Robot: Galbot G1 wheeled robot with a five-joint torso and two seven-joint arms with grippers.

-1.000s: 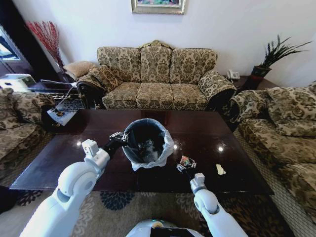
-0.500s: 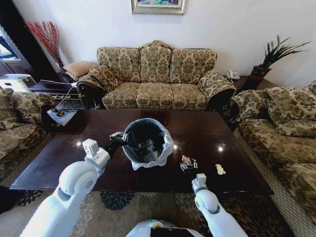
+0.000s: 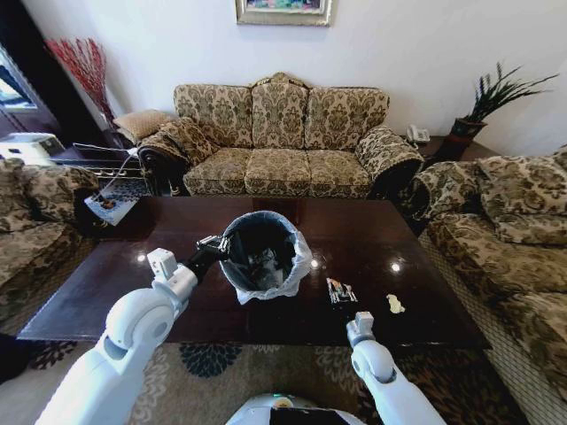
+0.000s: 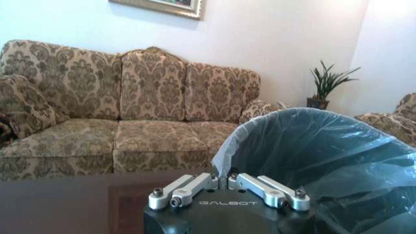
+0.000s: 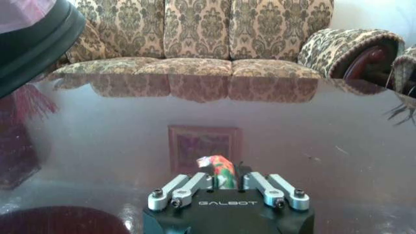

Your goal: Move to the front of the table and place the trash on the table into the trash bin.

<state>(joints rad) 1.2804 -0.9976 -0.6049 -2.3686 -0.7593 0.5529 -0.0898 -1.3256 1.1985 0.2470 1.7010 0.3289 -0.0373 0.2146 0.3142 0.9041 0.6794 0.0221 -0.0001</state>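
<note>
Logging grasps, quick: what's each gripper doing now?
Left gripper: shut on the bin rim.
Right gripper: closing on the wrapper.

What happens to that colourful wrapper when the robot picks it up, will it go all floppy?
Probably floppy: the wrapper looks thin and crumpled between the right end effector fingers. It likely weighs almost nothing, being so small. It shouldn't roll, lying flat on the glossy table, though it might slide.

We see the black trash bin [image 3: 260, 257], white bag folded over its rim, upright mid-table [image 3: 159, 266] toward the near edge. A colourful wrapper [image 3: 339, 290] and white tissue [image 3: 395, 305] lie near the right near corner.
</note>
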